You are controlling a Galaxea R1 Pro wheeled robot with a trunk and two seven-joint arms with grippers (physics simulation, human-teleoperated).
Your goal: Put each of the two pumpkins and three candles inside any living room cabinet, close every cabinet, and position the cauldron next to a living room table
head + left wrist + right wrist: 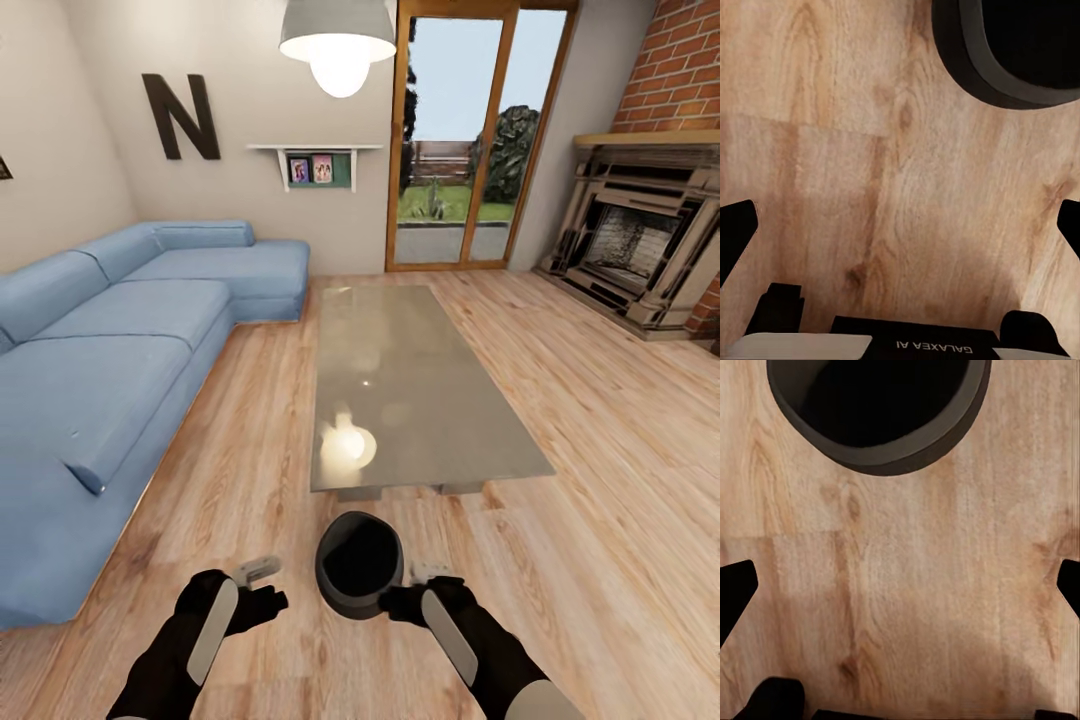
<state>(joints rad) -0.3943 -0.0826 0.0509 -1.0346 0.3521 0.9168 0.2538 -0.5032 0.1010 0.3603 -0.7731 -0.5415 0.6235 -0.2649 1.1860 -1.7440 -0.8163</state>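
From a blue sofa (110, 370) at the head view's left past a wall letter "N" (181, 116) to the glass table (410, 390), the black cauldron (359, 565) stands on bare floor (600, 480) at lower centre between the left gripper (258, 572) and right gripper (428, 574), both wide open and empty, while the left wrist view alone reads "GALAXEA AI" (934, 346).

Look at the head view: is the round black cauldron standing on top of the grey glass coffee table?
No, the round black cauldron stands on the wooden floor, just in front of the near end of the grey glass coffee table.
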